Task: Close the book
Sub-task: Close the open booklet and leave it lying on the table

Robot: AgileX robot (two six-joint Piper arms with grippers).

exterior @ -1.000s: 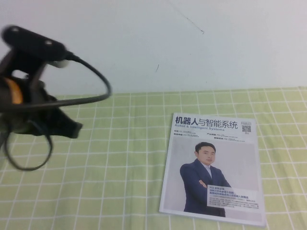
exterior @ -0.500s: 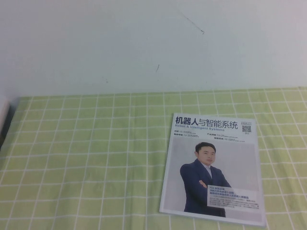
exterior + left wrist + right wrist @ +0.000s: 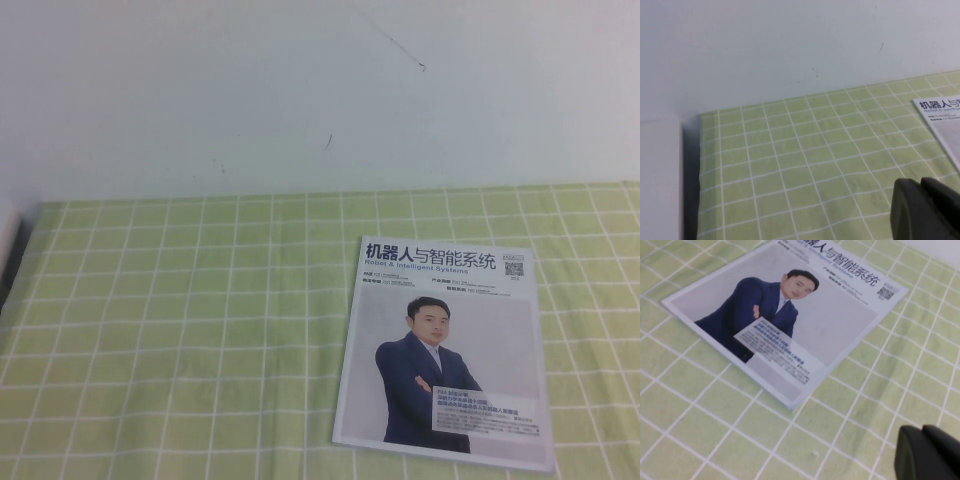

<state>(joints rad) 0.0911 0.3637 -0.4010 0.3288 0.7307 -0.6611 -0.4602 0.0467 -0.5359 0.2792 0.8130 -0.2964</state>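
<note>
The jaws of my left gripper [image 3: 921, 187] look pressed together, with only a thin line between the two dark halves, and they pinch nothing. The jaws of my right gripper [image 3: 923, 435] look the same: pressed together and empty. I see neither arm from the high camera, so both are pulled off to the sides. The left gripper hangs over bare cloth, well apart from the magazine [image 3: 445, 350]. The right gripper hangs over the cloth near the magazine but does not touch it.

The magazine lies flat on the right part of the table. It is closed, with the front cover up. The cover shows a man in a blue suit and big dark letters on top. So I think the job is done.

What could go wrong now? If I swing the right arm low over the magazine, it could catch the loose edge and flip the cover open again. It could also push the whole magazine, because I think the shiny cover slides easily. If a gripper drags on the cloth, the cloth could bunch up and pull the magazine along.

The table has a green checked tablecloth [image 3: 200, 300] with white lines. It lies mostly smooth. Behind it is a plain white wall [image 3: 300, 90] with a few small dark marks. At the left end there is a pale white thing [image 3: 660, 175] just beside the cloth. I cannot tell what it is.
</note>
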